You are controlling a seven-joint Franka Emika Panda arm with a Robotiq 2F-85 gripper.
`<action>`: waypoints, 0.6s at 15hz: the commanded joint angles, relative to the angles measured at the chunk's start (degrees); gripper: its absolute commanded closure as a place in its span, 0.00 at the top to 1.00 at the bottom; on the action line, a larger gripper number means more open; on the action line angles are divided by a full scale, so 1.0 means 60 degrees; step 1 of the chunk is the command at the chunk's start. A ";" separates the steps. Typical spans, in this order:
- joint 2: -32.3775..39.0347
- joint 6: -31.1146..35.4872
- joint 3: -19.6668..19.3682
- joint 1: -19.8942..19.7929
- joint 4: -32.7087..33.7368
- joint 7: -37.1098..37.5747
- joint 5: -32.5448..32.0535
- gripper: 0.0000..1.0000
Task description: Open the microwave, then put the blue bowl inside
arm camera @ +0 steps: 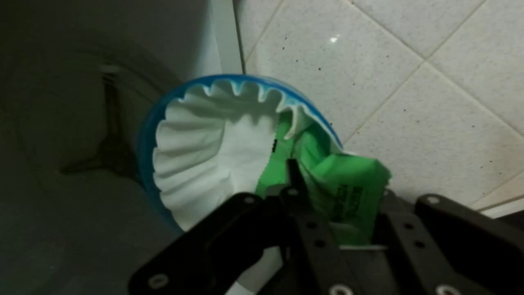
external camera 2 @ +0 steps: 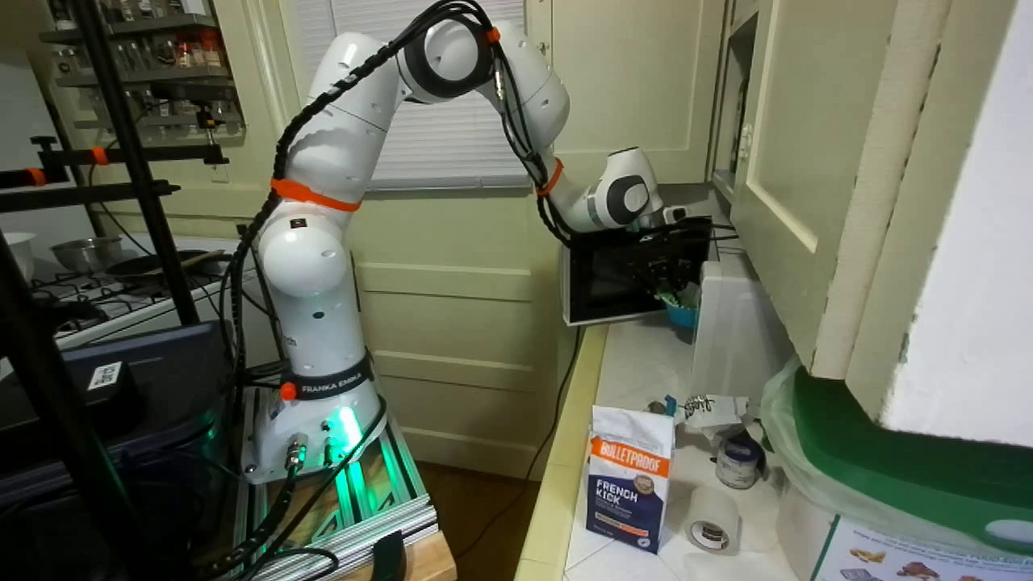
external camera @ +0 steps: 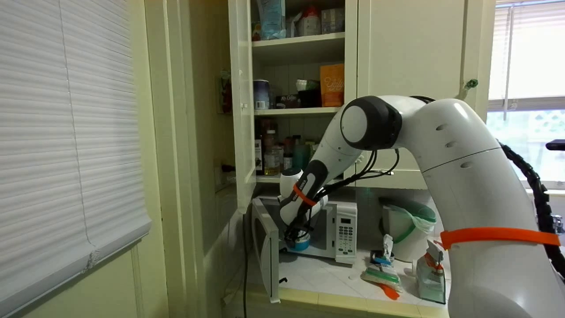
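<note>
Gripper point(arm camera: 343, 191) holds the blue bowl point(external camera: 301, 244) by one edge, likely so it can slip into the open microwave point(external camera: 345, 236).

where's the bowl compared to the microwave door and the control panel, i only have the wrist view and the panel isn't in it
Observer: In an exterior view, the blue bowl shows between the open microwave door and the control panel.
Operator: ok and what's overhead there
Observer: A wall cabinet above the microwave, and its cabinet door stands open.
</note>
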 commanded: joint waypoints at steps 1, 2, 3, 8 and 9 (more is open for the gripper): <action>0.0441 -0.0178 0.0072 -0.0045 0.0603 0.0216 0.0342 0.07; 0.0518 -0.0171 0.0067 -0.0045 0.0700 0.0277 0.0397 0.07; 0.0613 -0.0198 0.0066 -0.0055 0.0834 0.0343 0.0484 0.07; 0.1092 -0.0306 0.0082 -0.0183 0.1492 0.0579 0.0971 0.07; 0.1169 -0.0336 0.0081 -0.0201 0.1610 0.0601 0.1045 0.07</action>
